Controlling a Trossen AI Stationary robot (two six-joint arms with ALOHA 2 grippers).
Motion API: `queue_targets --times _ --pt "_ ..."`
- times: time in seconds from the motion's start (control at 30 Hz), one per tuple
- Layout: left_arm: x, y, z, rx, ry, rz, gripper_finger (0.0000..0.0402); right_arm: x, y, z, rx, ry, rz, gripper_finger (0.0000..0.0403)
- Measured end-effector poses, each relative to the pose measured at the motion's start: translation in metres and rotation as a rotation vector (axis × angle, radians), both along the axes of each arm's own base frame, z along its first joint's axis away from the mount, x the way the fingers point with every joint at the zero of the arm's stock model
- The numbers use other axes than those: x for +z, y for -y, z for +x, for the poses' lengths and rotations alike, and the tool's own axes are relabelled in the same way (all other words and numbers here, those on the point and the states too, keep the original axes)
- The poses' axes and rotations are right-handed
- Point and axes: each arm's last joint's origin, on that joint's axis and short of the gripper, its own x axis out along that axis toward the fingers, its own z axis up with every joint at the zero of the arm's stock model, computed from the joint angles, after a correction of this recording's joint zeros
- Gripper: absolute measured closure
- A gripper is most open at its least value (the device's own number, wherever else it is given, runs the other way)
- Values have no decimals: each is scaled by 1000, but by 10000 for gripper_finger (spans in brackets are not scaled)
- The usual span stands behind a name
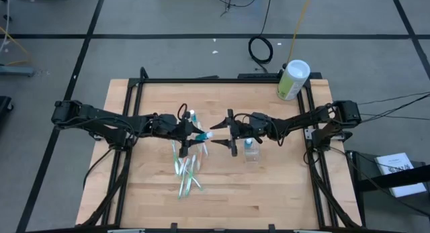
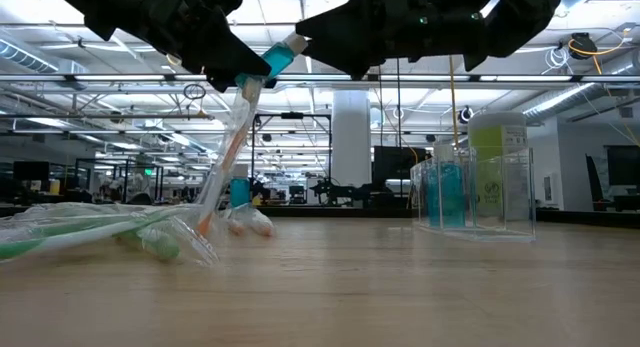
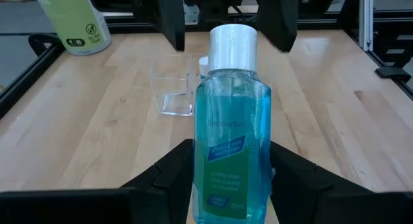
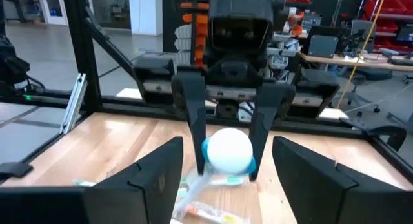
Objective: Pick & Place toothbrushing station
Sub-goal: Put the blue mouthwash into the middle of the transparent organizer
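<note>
A blue mouthwash bottle [image 3: 231, 133] with a white cap [image 4: 227, 150] hangs above the table's middle, cap toward the table's right. My left gripper [image 1: 199, 133] is shut on it. My right gripper [image 1: 222, 132] stands open and level, one finger on either side of the cap, touching nothing. A small clear cup [image 1: 250, 152] stands on the table below the right gripper, with something teal inside. Several wrapped toothbrushes [image 1: 187, 171] lie in a pile near the middle. One clear wrapper [image 2: 228, 157] slants from the pile up toward the bottle; whether they touch, I cannot tell. My left gripper pinches the bottle's lower body by its two narrow sides [image 3: 197, 179] between its two fingers. The fingers [image 4: 193, 124] come from the table's left, tilted slightly down, and lie along the bottle. The bottle is lifted clear of the table, its cap pointing away from the gripper.
A pale-green canister [image 1: 293, 80] with a white lid stands at the table's far right corner. A black frame rail [image 1: 312, 125] runs round the wooden table. Bare wood shows along the near edge and at the left.
</note>
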Motion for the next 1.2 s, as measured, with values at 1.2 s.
queue_targets --times 1.2 --pt "-11 0 14 -7 26 23 234 0 5 0 -18 -4 1 226"
